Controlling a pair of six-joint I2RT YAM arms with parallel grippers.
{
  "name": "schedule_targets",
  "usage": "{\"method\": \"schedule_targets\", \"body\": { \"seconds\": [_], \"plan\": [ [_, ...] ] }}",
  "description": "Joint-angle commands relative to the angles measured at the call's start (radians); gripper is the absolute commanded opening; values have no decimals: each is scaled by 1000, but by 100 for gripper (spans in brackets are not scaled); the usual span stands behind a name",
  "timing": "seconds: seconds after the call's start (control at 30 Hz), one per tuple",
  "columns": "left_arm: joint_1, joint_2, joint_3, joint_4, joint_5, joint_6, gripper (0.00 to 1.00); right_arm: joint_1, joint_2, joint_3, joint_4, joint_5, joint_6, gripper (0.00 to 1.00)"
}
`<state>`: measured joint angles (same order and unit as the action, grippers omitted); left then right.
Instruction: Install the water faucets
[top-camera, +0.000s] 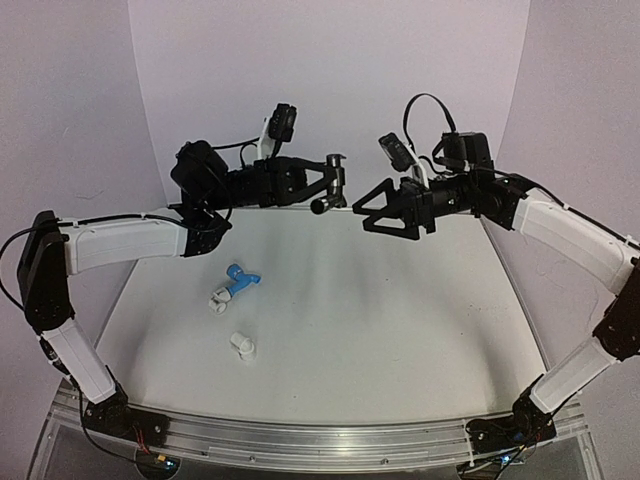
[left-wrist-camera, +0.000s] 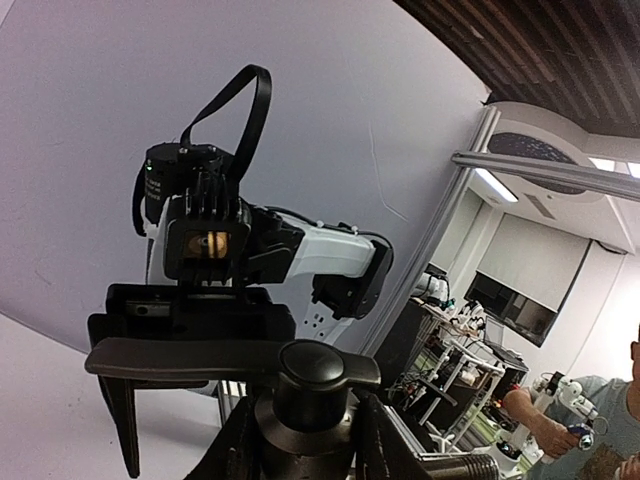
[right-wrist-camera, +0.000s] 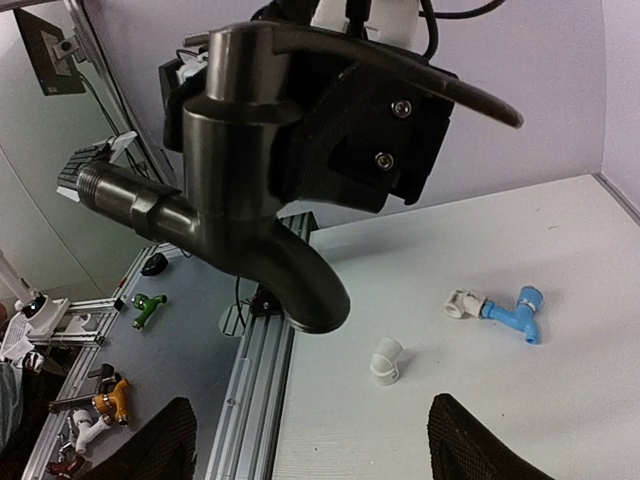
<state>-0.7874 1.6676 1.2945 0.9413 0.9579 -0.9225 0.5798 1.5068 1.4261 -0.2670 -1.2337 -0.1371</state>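
Top external: dark faucet (top-camera: 322, 205) pinched aloft by left gripper (top-camera: 324, 180). Hangs just before gaping, empty right gripper (top-camera: 362, 215), seemingly crosswise.

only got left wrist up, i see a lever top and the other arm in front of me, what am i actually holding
observer: the left gripper has its jaws shut on the dark metal faucet, held up off the table
operator: wheres the other faucet
observer: the blue faucet lies on the table toward the left arm's side, with a white fitting against one end
operator: right jaws on anything
observer: no, the right gripper faces the dark metal faucet with jaws open, not touching it
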Motion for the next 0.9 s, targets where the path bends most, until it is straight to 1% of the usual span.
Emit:
{"method": "schedule_targets", "body": {
  "seconds": [0.0, 0.13, 0.23, 0.43, 0.67, 0.73, 0.87],
  "plan": [
    [-13, 0, 2, 233, 33, -110, 0, 54, 10, 63, 87, -71, 93, 72],
    [-32, 25, 20, 290, 57, -149, 0, 92, 28, 103, 116, -75, 173, 69],
    [-44, 43, 38, 333, 74, -182, 0, 112, 43, 132, 124, -78, 193, 67],
    [-54, 63, 44, 417, 75, -238, 0, 146, 59, 164, 129, -95, 211, 59],
    [-54, 92, 57, 523, 74, -322, 0, 173, 67, 177, 131, -147, 239, 47],
    [-54, 95, 58, 543, 72, -335, 0, 178, 63, 178, 131, -164, 245, 44],
    [-55, 104, 68, 561, 62, -353, 0, 193, 59, 190, 132, -197, 263, 43]
  ]
}}
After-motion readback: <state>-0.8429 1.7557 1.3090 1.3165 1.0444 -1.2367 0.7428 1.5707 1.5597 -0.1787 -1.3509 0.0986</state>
